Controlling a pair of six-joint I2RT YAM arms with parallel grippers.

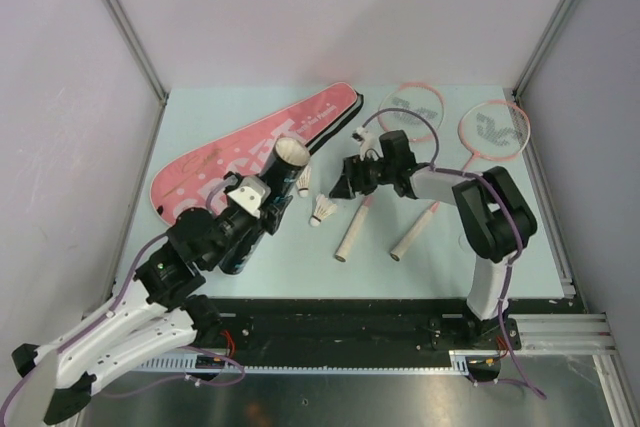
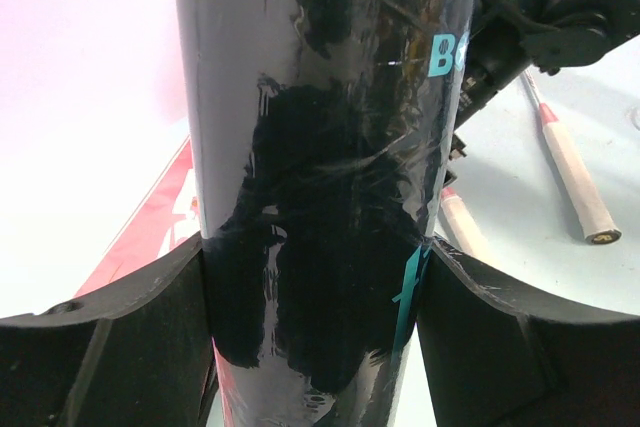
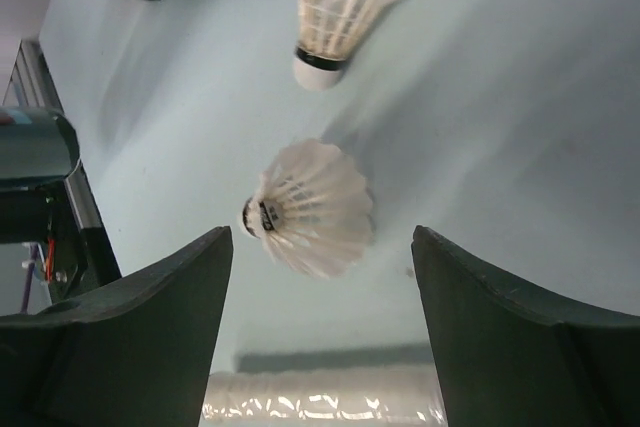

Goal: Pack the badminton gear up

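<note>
"Where was the black tube?"
"Toward the table's left edge, tilted over the pink bag. The left gripper had clamped it."
"And the right gripper?"
"Its fingers stood apart above a shuttlecock lying mid-table, not touching it."

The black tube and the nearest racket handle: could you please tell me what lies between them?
The top view shows a white feather shuttlecock and a second shuttlecock farther back lying between them.
</note>
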